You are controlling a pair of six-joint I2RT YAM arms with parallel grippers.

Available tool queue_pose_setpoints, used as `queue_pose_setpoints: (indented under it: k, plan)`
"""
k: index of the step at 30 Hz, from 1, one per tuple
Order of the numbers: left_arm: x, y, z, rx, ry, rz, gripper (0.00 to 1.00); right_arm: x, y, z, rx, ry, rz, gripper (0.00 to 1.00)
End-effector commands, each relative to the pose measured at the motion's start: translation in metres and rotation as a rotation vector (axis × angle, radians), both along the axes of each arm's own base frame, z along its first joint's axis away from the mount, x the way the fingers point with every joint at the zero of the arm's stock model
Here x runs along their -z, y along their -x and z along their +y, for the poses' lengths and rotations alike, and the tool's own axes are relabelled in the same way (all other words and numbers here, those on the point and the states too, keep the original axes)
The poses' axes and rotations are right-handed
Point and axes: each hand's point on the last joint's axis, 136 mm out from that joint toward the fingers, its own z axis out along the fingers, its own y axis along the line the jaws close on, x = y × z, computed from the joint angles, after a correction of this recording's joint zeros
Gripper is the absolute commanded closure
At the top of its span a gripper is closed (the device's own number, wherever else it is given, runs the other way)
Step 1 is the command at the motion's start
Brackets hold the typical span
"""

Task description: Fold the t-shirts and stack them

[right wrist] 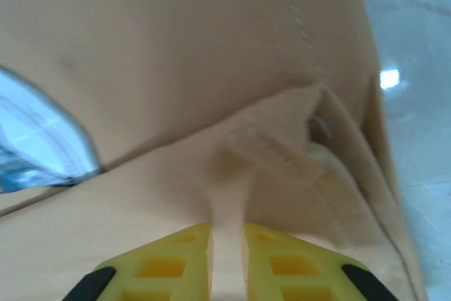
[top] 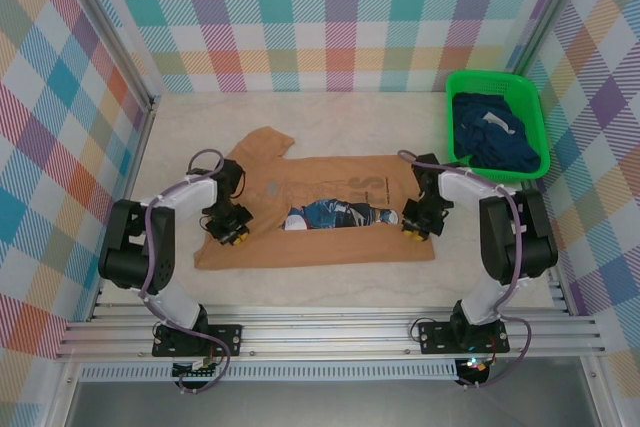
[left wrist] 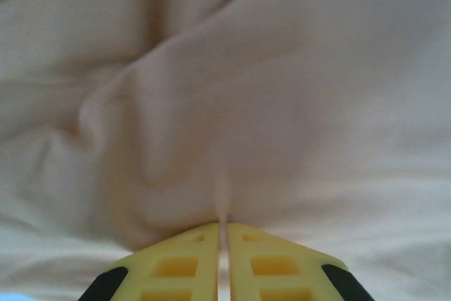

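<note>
Two grippers are down on your tan shirt (top: 300, 182), which lies spread on the table (top: 200, 127) between the arms. From the top view, your left gripper (top: 232, 232) sits on the shirt's left part and your right gripper (top: 415, 227) at its right edge. The blue-and-white print (top: 335, 215) shows between them. The green basket (top: 490, 75) stands at the far right, well apart from the tan shirt, and holds crumpled navy shirts (top: 495, 132).

Left wrist view: your left gripper (left wrist: 223, 229) is closed to a hairline gap. The tan shirt (left wrist: 282, 103) rises in a ridge into that gap, pinched.

Right wrist view: your right gripper (right wrist: 227, 229) is narrow, with a strip of the tan shirt (right wrist: 176, 47) loose between the yellow fingers (right wrist: 169, 266). A hemmed fold bunches just beyond the tips, the print (right wrist: 35, 139) lies at the left, and bare table (right wrist: 416, 68) shows at the right.
</note>
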Motion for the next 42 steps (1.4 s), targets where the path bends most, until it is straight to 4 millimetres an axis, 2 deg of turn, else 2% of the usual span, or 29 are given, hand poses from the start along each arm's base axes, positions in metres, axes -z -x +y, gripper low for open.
queue_pose_setpoints:
  k: [1, 5, 8, 11, 13, 16, 17, 19, 22, 25, 28, 31, 34, 37, 42]
  plan:
    - [0.013, 0.018, 0.019, 0.011, -0.088, 0.068, 0.89, 0.012, 0.028, -0.011, 0.029, 0.058, 0.103, 0.83]
    - [0.015, 0.044, 0.031, 0.029, -0.134, 0.103, 0.88, 0.009, 0.055, -0.007, 0.028, 0.040, 0.145, 0.82]
    - [0.015, 0.055, 0.032, 0.027, -0.132, 0.101, 0.88, 0.005, 0.068, -0.002, 0.033, 0.013, 0.149, 0.81]
    - [0.005, 0.050, 0.034, 0.018, -0.141, 0.084, 0.86, -0.004, 0.064, 0.001, 0.030, 0.003, 0.118, 0.79]
    - [-0.012, 0.033, 0.035, 0.014, -0.155, 0.042, 0.83, -0.020, 0.046, 0.002, 0.014, 0.008, 0.037, 0.76]
    - [-0.050, -0.011, 0.032, 0.006, -0.162, -0.105, 0.72, -0.056, -0.002, -0.004, -0.016, 0.056, -0.155, 0.69]
    - [-0.062, -0.032, 0.029, 0.004, -0.153, -0.161, 0.68, -0.068, -0.021, -0.005, -0.026, 0.076, -0.217, 0.69]
    - [-0.072, -0.072, 0.020, -0.005, -0.105, -0.236, 0.63, -0.083, -0.059, -0.009, -0.031, 0.113, -0.303, 0.69]
    - [-0.081, -0.135, 0.010, -0.020, -0.046, -0.309, 0.62, -0.088, -0.112, -0.014, -0.020, 0.173, -0.368, 0.71]
    - [-0.092, -0.199, 0.001, -0.009, -0.015, -0.396, 0.61, -0.083, -0.156, -0.022, 0.000, 0.244, -0.385, 0.71]
    - [-0.091, -0.249, -0.001, -0.008, 0.008, -0.437, 0.61, -0.070, -0.186, -0.023, 0.021, 0.255, -0.363, 0.70]
    - [-0.095, -0.297, -0.003, 0.021, 0.026, -0.523, 0.61, -0.058, -0.206, -0.021, 0.019, 0.249, -0.361, 0.70]
    - [-0.092, -0.332, -0.005, 0.072, 0.022, -0.587, 0.61, -0.045, -0.215, -0.018, 0.020, 0.228, -0.342, 0.70]
    - [-0.085, -0.352, -0.008, 0.098, 0.030, -0.618, 0.60, -0.030, -0.212, -0.020, 0.032, 0.238, -0.290, 0.70]
    - [-0.067, -0.363, -0.006, 0.087, 0.022, -0.627, 0.59, -0.011, -0.202, -0.023, 0.058, 0.240, -0.225, 0.71]
